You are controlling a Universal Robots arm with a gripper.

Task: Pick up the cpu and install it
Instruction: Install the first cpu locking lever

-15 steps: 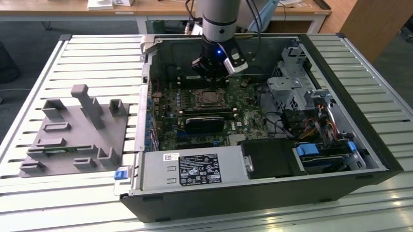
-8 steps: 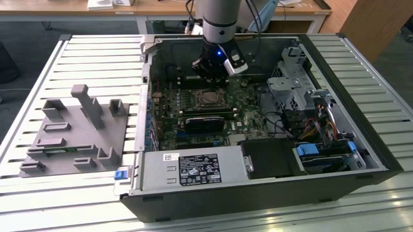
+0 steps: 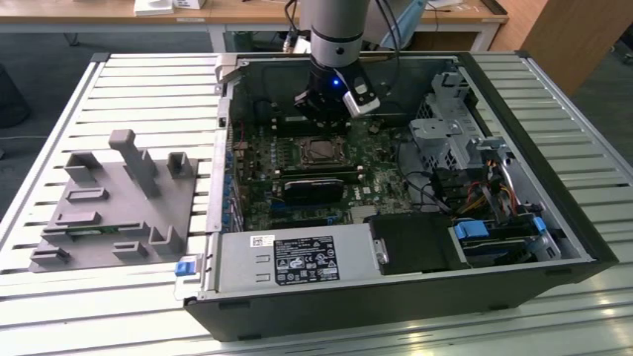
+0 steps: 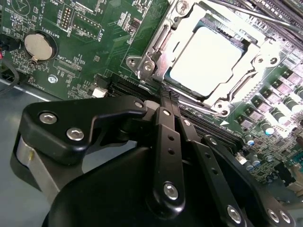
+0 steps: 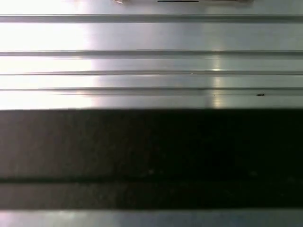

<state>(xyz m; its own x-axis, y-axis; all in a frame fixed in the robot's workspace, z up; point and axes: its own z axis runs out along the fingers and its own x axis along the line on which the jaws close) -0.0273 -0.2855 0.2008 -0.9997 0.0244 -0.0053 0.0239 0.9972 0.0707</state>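
Seated in the socket (image 4: 208,61) on the motherboard (image 4: 94,42), the cpu (image 4: 206,59) is seen beside the clenched, empty pincer (image 4: 169,101).

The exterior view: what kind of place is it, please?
Probably a robotics lab or test workshop. An open computer case lies on a slatted metal table, beside a grey tray of part holders; the gripper hangs over the motherboard, where the cpu sits in its socket.

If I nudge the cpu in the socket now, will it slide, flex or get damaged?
The cpu looks like a flat, rigid plate, so flex is unlikely. Its shiny metal top probably offers little grip. It lies inside the socket frame, so a nudge would likely be stopped, though forcing it may cause damage.
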